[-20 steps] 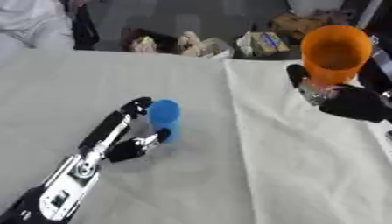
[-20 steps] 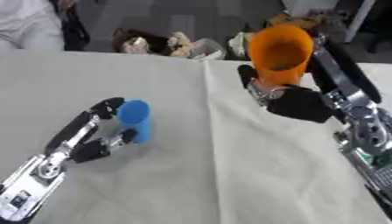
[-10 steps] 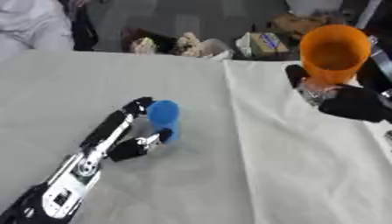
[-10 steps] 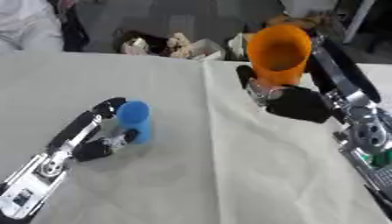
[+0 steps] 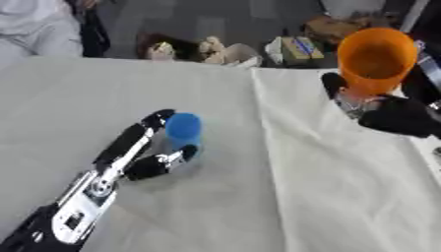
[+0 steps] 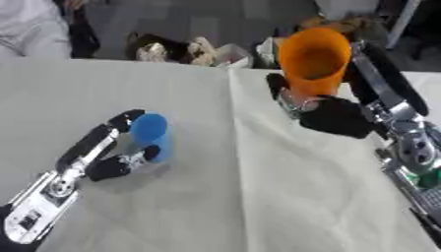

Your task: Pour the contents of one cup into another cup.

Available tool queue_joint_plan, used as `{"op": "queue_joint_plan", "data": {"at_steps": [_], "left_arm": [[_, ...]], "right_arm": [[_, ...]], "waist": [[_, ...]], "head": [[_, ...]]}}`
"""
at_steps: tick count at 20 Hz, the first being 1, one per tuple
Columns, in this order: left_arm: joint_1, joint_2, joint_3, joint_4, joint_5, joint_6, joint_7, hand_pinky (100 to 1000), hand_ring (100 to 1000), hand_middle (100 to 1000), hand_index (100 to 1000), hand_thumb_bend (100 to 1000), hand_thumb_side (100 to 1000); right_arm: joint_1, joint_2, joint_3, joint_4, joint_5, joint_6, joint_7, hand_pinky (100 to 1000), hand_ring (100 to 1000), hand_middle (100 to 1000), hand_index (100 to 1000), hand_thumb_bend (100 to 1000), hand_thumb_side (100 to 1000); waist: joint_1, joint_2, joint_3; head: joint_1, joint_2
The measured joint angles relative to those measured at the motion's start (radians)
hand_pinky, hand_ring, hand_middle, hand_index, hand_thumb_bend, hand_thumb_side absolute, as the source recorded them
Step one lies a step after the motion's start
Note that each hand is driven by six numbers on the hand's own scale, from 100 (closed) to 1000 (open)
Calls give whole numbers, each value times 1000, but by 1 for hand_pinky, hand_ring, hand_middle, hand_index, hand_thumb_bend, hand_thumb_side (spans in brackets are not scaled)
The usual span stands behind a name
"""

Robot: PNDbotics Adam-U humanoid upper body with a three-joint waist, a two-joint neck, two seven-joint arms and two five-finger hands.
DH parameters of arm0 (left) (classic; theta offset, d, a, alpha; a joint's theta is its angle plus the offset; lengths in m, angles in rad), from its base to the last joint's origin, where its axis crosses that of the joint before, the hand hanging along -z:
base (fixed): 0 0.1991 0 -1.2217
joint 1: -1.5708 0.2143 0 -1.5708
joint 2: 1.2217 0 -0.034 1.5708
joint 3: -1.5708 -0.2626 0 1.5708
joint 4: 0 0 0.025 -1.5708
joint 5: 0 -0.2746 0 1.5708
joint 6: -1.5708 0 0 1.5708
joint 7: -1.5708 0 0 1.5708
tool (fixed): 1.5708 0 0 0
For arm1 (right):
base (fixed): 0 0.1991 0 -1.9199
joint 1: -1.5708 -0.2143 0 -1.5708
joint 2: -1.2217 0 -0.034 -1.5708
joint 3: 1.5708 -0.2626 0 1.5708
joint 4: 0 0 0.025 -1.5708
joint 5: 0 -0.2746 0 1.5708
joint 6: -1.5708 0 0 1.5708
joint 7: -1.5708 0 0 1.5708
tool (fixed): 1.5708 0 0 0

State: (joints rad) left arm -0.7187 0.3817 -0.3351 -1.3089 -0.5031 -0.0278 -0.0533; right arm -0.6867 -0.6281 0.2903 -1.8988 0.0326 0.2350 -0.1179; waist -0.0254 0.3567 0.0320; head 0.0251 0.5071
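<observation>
You are at the carry stage — your right hand (image 6: 331, 115) grips the raised orange cup (image 6: 313, 60), well apart from the blue cup (image 5: 183, 131) that your open left hand (image 5: 142, 155) surrounds on the white-clothed table (image 5: 258, 197) — so next bring orange over blue, then tip.

Bare cloth (image 5: 284, 162) between blue cup (image 5: 182, 129); orange cup (image 5: 375, 60)

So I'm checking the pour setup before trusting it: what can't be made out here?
- Orange cup: contents, both views; the inside is blurred.
- Blue cup: any contents; its top reads as flat blue.
- Right hand: fingers behind the orange cup's base.
- Left hand: actual contact with the blue cup, blurred.
</observation>
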Motion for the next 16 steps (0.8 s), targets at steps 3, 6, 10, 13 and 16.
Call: {"op": "queue_joint_plan", "data": {"at_steps": [3,6,10,13,16], "left_arm": [[-3,-5,0,7,0,1,2,871,856,933,948,543,895],[-5,-8,0,15,0,-1,6,853,843,926,941,540,891],[-13,-17,0,25,2,-2,13,844,834,926,934,537,887],[-14,-23,0,33,3,-5,17,861,844,929,930,537,890],[-21,-25,0,41,3,-9,19,865,848,931,920,541,893]], "right_arm": [[0,0,0,0,0,0,0,283,543,634,580,100,330],[0,1,0,0,0,0,0,283,543,634,580,100,329],[0,4,0,1,-1,0,0,281,542,634,579,100,330],[0,7,0,1,-2,0,0,279,542,633,578,100,327],[-1,7,0,1,-5,0,0,279,542,634,578,100,325]], "waist": [[0,0,0],[0,0,0],[0,0,-1],[0,0,-2],[0,0,-3]], "head": [[0,0],[0,0],[1,-6],[3,-8],[4,-8]]}}
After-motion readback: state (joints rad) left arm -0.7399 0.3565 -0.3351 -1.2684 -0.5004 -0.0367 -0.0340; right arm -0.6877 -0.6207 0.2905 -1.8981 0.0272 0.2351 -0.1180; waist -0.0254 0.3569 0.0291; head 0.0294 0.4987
